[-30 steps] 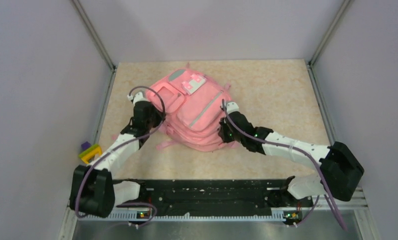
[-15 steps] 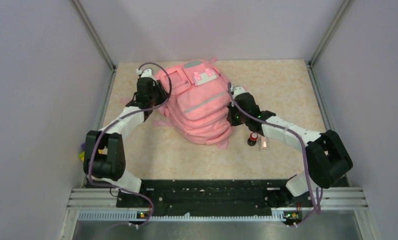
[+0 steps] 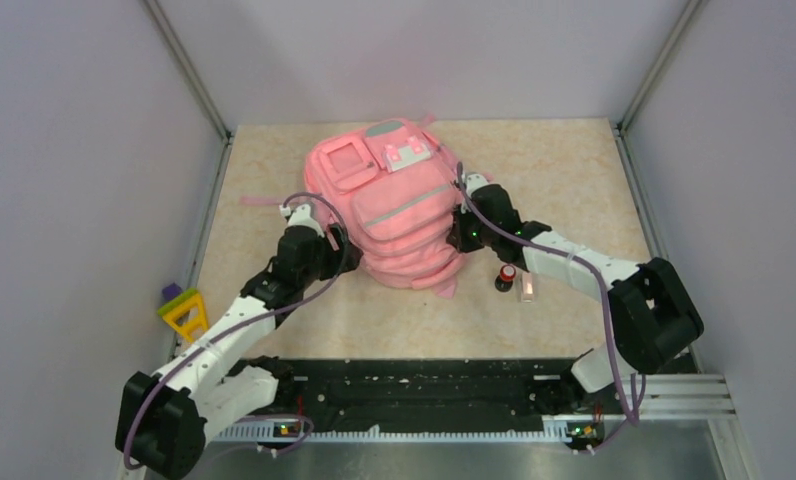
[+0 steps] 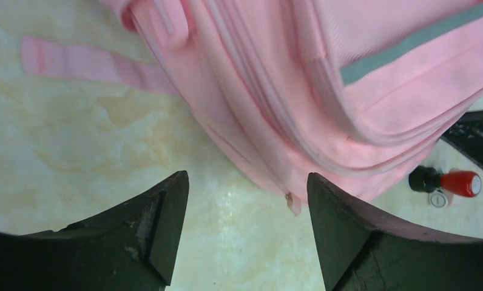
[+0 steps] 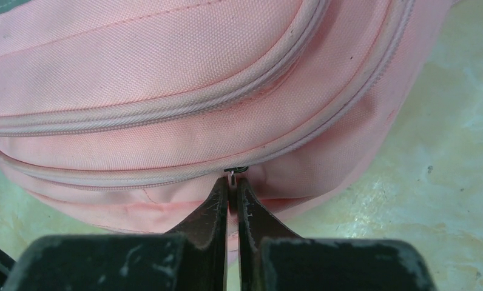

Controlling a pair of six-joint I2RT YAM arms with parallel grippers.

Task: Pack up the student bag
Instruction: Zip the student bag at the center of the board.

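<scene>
Student bag [image 3: 394, 210] lies mid-bench [image 3: 574, 170], long axis 11 to 5 o'clock. Right fingers [image 5: 218, 206] pressed together, pinching the zip pull [image 5: 232, 176] on its 3 o'clock flank. Left fingers [image 4: 160, 218] spread, empty, bag edge at their 12 o'clock.

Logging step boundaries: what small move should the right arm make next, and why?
Probably draw the zipper pull along its track to open the student bag: the right gripper has its jaws shut on that pull, the zip looks closed, and the left gripper is open, holding nothing.
</scene>
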